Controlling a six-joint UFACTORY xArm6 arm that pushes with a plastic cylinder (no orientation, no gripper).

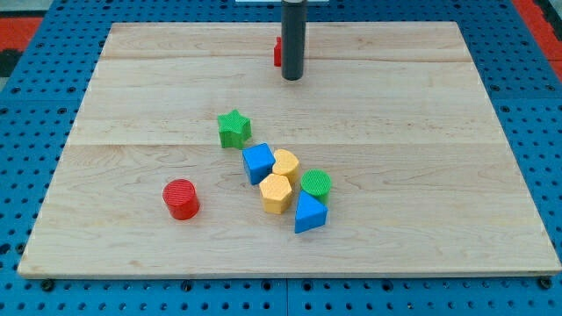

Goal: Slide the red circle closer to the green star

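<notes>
While standing near the view's top edge of the wooden board (pixel 421 105), my tip (pixel 291 78) touches no block and holds nothing (being a plain rod, unable to open or close). Just to the view's left of the rod, half hidden behind it, a small red block (pixel 277 52), shape not clear. Well below my tip and toward the view's left, the green star (pixel 234 128). Further below and more to the left, the red circle (pixel 181 198), apart from the star and alone. Below my tip, close under the star, a tight cluster: blue cube (pixel 257 163) just beside the star, then a yellow block (pixel 285 163), a yellow hexagon (pixel 276 194), a green cylinder (pixel 316 184) and a blue triangle (pixel 309 213), all touching or nearly touching each other.
</notes>
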